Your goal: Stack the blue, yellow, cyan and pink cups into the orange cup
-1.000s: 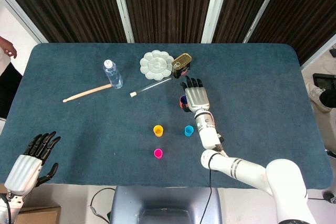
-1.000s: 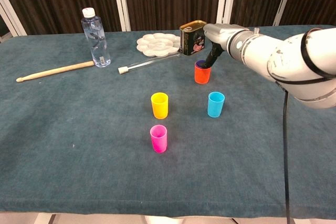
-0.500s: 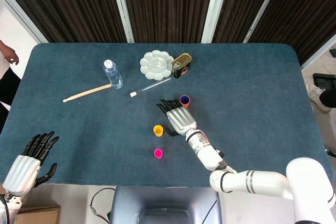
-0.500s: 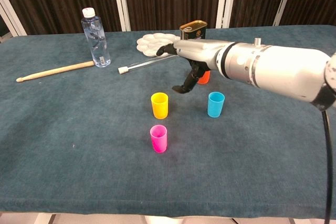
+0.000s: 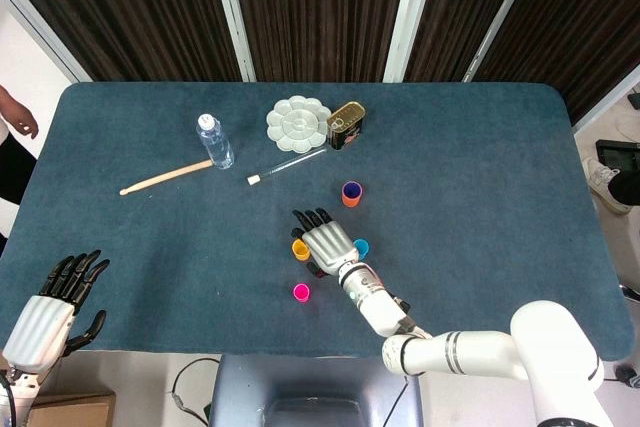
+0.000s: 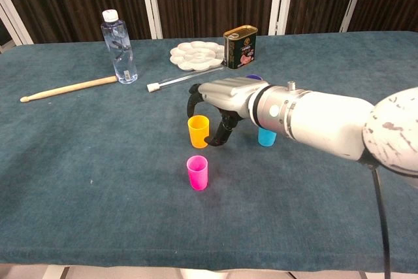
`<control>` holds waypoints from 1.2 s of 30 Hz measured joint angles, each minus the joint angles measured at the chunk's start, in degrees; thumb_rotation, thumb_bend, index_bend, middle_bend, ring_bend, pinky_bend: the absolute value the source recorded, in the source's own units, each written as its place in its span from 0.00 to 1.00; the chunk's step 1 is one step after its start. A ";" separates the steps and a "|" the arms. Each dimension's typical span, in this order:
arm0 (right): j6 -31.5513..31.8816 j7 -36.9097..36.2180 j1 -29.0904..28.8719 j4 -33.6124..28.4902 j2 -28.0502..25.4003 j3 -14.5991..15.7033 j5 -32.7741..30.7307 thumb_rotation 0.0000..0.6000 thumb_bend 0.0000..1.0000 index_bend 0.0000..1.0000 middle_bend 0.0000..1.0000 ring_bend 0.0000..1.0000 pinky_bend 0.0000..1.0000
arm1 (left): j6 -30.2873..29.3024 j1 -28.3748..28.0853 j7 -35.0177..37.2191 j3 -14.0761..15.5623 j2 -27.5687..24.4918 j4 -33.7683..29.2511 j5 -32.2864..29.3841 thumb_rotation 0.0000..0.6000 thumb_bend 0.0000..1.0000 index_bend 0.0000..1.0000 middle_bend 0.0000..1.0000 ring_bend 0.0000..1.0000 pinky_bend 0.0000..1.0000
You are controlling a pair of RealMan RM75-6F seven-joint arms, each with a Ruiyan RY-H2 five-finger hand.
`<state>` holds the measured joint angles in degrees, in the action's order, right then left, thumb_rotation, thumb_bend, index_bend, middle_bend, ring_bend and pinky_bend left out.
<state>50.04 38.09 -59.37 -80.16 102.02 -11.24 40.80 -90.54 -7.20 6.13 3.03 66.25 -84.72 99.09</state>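
Cups: one orange cup (image 5: 351, 193), three loose.

1. From the chest view I see only the purple-blue rim of the small orange plastic cup (image 6: 254, 78) behind my right hand (image 6: 225, 99).
2. The small cyan plastic cup (image 6: 266, 137) is half covered by the wrist.
3. I can't tell whether the curled fingers (image 6: 219, 134) touch the small yellow plastic cup (image 6: 198, 131).
4. My left hand (image 5: 52, 310) sits near the head view's left edge, its arm cut off.

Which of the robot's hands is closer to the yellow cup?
The right hand: it hovers right at the yellow cup, fingers curved around it. The left hand hangs off the table's near left corner.
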 measured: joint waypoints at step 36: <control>11.00 -3.37 3.76 10.20 -2.41 -10.74 -3.16 1.00 0.48 0.60 0.05 0.00 0.00 | 0.37 0.18 0.06 0.12 -0.24 -0.36 -0.04 1.00 0.42 0.00 0.00 0.00 0.08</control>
<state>61.03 34.72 -55.61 -69.96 99.61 -21.98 37.63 -90.17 -7.02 6.19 3.15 66.01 -85.08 99.06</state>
